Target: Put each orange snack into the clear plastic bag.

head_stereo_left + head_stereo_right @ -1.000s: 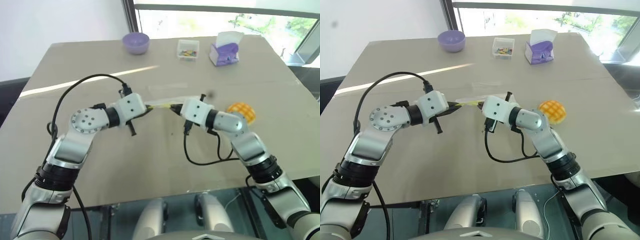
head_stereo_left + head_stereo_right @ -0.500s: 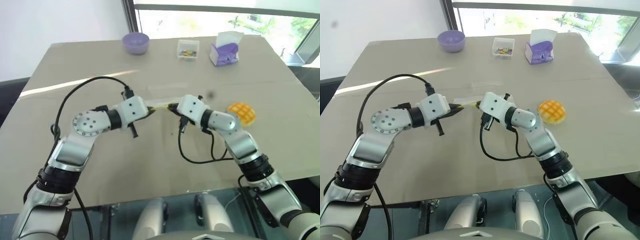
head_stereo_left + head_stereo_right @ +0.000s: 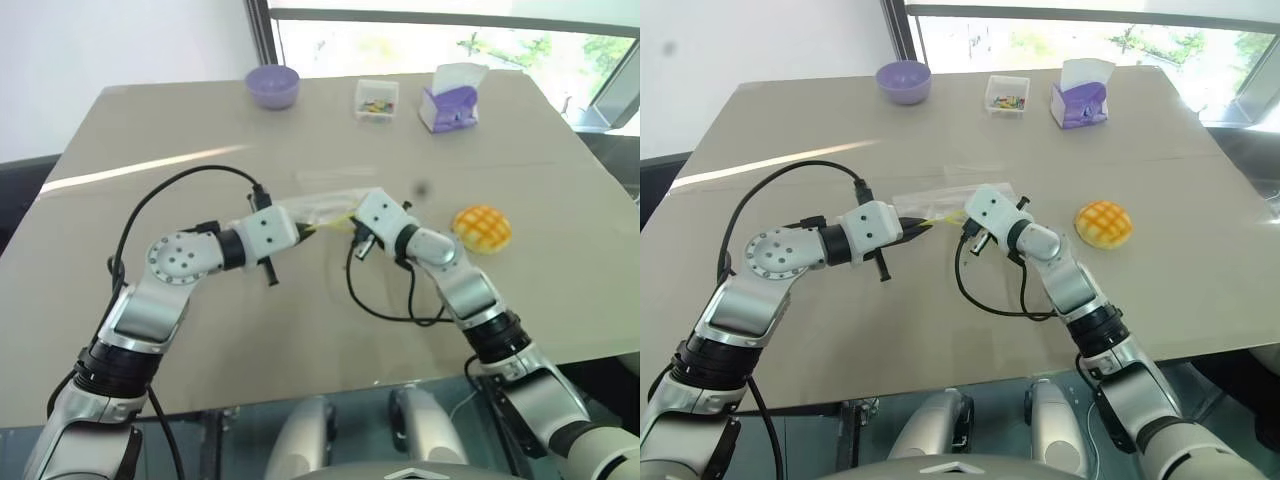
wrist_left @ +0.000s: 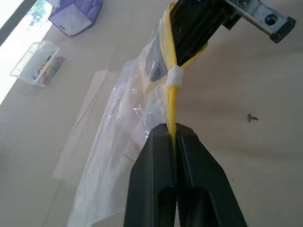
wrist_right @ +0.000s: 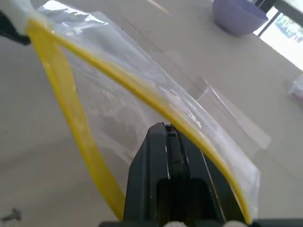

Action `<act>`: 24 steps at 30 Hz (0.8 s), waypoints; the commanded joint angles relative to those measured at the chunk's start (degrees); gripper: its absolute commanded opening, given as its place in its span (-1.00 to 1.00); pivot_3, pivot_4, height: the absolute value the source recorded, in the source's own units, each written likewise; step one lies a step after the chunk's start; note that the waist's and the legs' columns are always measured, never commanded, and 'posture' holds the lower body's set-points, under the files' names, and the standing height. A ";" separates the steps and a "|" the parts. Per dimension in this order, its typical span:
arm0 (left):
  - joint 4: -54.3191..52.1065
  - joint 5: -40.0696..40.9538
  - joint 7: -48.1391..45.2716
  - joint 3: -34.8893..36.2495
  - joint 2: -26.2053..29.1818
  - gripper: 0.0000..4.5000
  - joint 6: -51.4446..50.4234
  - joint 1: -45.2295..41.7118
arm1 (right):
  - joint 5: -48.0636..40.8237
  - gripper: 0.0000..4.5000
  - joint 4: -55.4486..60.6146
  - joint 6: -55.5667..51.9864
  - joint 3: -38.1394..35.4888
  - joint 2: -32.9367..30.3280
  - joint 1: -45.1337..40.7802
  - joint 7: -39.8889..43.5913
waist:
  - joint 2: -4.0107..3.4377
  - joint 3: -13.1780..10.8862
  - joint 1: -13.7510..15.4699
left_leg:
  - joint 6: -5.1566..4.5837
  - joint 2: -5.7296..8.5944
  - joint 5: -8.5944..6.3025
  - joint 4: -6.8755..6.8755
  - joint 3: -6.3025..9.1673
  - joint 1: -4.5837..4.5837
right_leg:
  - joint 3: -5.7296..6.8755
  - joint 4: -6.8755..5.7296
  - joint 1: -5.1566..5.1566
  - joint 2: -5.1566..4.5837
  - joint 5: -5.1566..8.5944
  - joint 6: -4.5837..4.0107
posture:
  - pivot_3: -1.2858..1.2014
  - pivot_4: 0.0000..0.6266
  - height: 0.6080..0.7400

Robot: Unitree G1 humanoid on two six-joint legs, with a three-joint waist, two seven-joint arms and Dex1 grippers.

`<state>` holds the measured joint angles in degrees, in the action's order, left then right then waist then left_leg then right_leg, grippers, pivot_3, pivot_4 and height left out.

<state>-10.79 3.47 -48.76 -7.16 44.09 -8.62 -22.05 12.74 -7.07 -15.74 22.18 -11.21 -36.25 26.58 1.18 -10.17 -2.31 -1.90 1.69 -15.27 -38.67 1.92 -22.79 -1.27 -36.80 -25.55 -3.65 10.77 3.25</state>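
The clear plastic bag (image 3: 325, 203) hangs stretched between my two grippers over the middle of the table, with its body trailing away from me onto the tabletop. My left gripper (image 3: 300, 230) is shut on the bag's yellow seal strip (image 4: 171, 101). My right gripper (image 3: 346, 222) is shut and poked into the bag's mouth, between the two yellow edges (image 5: 142, 94), a short way to the right. The strip splits into two yellow bands beside the right fingers. One orange snack (image 3: 481, 228), a domed bun with a grid top, lies on the table to the right of the right gripper, apart from both.
At the far side of the table (image 3: 200, 320) stand a purple bowl (image 3: 272, 85), a small clear box of colourful bits (image 3: 376, 99) and a purple tissue box (image 3: 449, 100). Black cables loop from both wrists.
My right gripper has moved left and down toward the left one, rolling its wrist, and the bag now sags lower onto the table. The left gripper has stayed about where it was.
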 commanded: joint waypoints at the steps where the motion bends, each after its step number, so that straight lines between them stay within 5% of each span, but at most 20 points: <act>1: -1.88 0.72 0.58 2.15 -0.31 -1.00 -0.62 0.33 | 6.27 -0.98 -3.12 9.04 4.12 -2.88 -0.18 -2.47 | 0.00 0.01 -0.04 | 0.00 0.00 0.00 0.00 0.00 0.00 | 0.00 0.00 0.00 0.00 0.00 0.00 | 0.03 -0.52 1.00; 8: -1.37 0.61 0.82 2.51 -0.78 -1.00 -1.16 0.70 | 16.98 -0.98 -10.61 17.69 9.35 -6.80 -1.96 -6.48 | 0.01 0.02 -0.08 | 0.07 0.01 0.04 0.00 -0.02 0.02 | -0.01 0.01 0.01 0.00 0.00 0.00 | 0.03 -0.52 1.00; 19: -1.77 0.72 1.13 2.85 -0.96 -1.00 -2.15 1.18 | 17.96 -0.98 -13.85 14.79 6.33 -5.55 -2.50 -5.45 | 0.04 0.04 -0.05 | -0.03 -0.01 -0.02 0.00 -0.01 0.12 | -0.02 -0.01 0.10 0.01 0.00 0.00 | 0.03 -0.52 1.00; 21: -1.93 0.73 1.20 2.88 -1.05 -1.00 -2.44 1.16 | 17.28 -0.74 -13.65 13.94 5.60 -5.35 -2.42 -4.82 | 0.04 0.04 -0.04 | -0.06 -0.01 -0.03 0.00 0.00 0.15 | -0.02 -0.03 0.12 0.01 -0.01 -0.01 | 0.03 -0.52 1.00; 22: -2.02 0.78 1.24 2.90 -1.12 -1.00 -2.68 1.15 | 17.11 -0.46 -13.37 13.74 5.50 -5.40 -2.40 -4.48 | 0.04 0.05 -0.04 | -0.07 -0.01 -0.03 -0.01 0.01 0.15 | -0.02 -0.04 0.12 0.01 -0.01 -0.01 | 0.03 -0.52 1.00; 24: -2.13 0.68 1.40 2.80 -1.29 -1.00 -3.02 1.11 | 17.29 -0.30 -12.63 13.61 5.41 -5.62 -2.34 -4.08 | 0.04 0.05 0.01 | -0.06 -0.01 -0.03 -0.01 0.03 0.16 | -0.02 -0.04 0.13 0.01 -0.01 -0.01 | 0.03 -0.52 1.00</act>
<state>-10.76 3.59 -48.16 -6.50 42.92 -11.56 -20.58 30.07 -20.16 -0.93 28.59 -16.34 -38.69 21.52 1.22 -10.12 -2.30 -1.97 1.67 -15.31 -38.68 1.95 -22.63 -1.29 -36.84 -25.42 -3.64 10.76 3.24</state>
